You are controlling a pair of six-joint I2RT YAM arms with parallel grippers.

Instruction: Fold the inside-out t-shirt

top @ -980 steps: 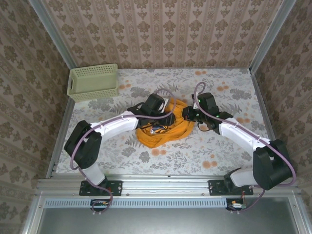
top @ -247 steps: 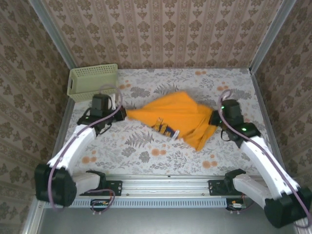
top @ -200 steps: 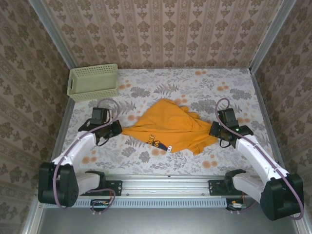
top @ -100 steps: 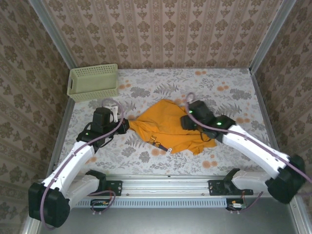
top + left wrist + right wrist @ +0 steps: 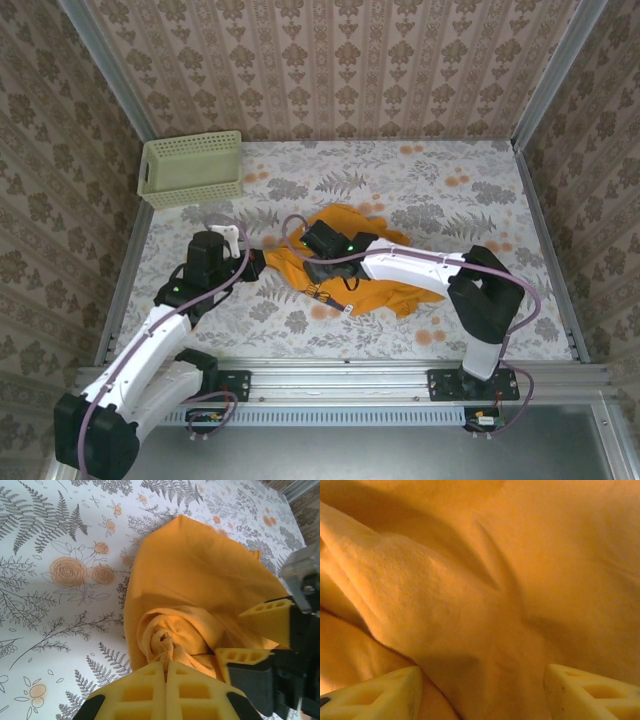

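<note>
The inside-out t-shirt (image 5: 365,270) lies bunched in the middle of the table, orange-yellow, with a small dark printed mark (image 5: 331,297) at its near edge. My left gripper (image 5: 262,264) is shut on a twisted wad at the shirt's left end (image 5: 172,645), its fingertips (image 5: 145,680) pressed together around the cloth. My right gripper (image 5: 312,266) has reached across to the shirt's left part, close to the left gripper. It stands open just above the cloth (image 5: 485,580), fingertips (image 5: 395,685) wide apart. The right gripper (image 5: 232,635) also shows beside the wad in the left wrist view.
A pale green lattice basket (image 5: 190,168) stands at the back left corner of the floral table (image 5: 450,180). Patterned walls close in the table on three sides. The right arm's long link (image 5: 420,265) lies low across the shirt.
The right gripper let go of the shirt's right end, opened, and swung left across the shirt towards the left gripper. The stretched shirt has slackened into a bunch. The left gripper has closed.
</note>
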